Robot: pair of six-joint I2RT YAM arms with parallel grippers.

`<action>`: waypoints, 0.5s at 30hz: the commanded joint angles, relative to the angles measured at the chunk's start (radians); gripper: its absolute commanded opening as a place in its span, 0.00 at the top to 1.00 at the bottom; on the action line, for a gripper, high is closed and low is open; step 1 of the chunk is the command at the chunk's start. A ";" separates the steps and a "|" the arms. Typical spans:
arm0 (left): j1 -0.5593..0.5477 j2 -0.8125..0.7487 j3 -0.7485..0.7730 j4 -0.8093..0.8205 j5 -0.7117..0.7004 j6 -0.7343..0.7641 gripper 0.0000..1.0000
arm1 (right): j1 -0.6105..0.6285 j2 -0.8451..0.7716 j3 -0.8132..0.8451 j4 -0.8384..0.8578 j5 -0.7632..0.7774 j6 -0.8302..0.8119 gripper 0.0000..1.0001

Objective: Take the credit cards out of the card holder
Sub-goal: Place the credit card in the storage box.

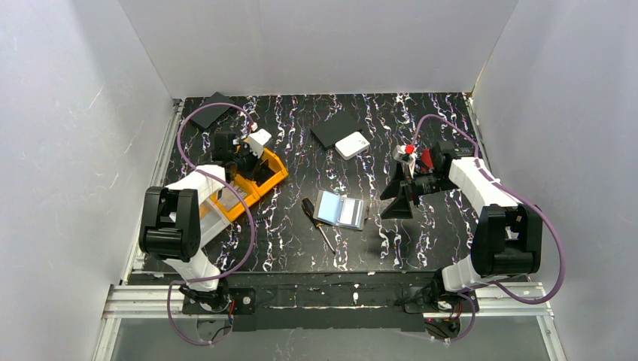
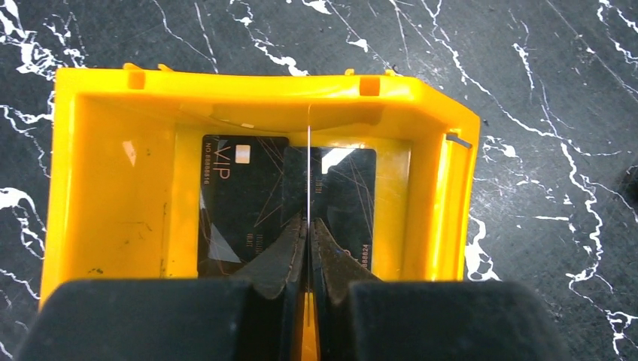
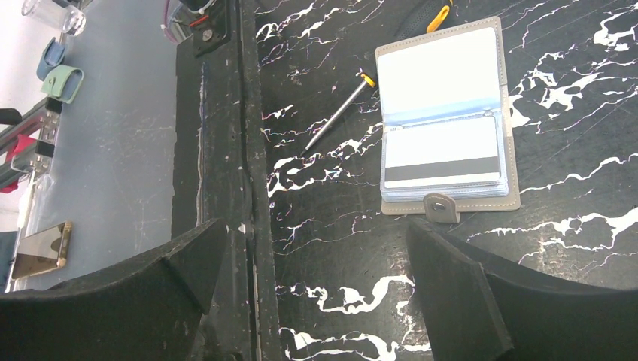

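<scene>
Currently the left gripper [image 2: 308,223] is pinched together on a thin credit card [image 2: 308,150], held edge-on over the yellow bin [image 2: 248,84] near the table's [image 1: 301,128] left edge; a black VIP card [image 2: 241,203] lies inside. Risk: released askew, the card leans on the wall. The card holder [image 1: 339,210] lies open mid-table, sleeved cards [image 3: 440,154] showing. The right gripper [image 1: 400,199], jaws wide apart, hovers just beside it. Unpinned, the holder may slide.

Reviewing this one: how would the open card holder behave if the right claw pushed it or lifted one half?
The card holder lies open and flat, so a push would probably slide it over the smooth table rather than tip it. Its fold and clear sleeves look soft; lifting one half would likely let the other flop.
</scene>
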State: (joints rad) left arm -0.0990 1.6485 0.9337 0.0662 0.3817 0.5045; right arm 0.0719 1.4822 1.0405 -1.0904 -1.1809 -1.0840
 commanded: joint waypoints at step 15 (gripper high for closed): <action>0.016 0.045 0.156 -0.036 -0.202 -0.040 0.71 | -0.017 0.012 0.018 -0.015 -0.040 -0.014 0.02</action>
State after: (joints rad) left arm -0.0883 1.7309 1.0409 0.0292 0.2405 0.4862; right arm 0.0601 1.4876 1.0405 -1.0920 -1.1854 -1.0843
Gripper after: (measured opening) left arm 0.263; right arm 0.982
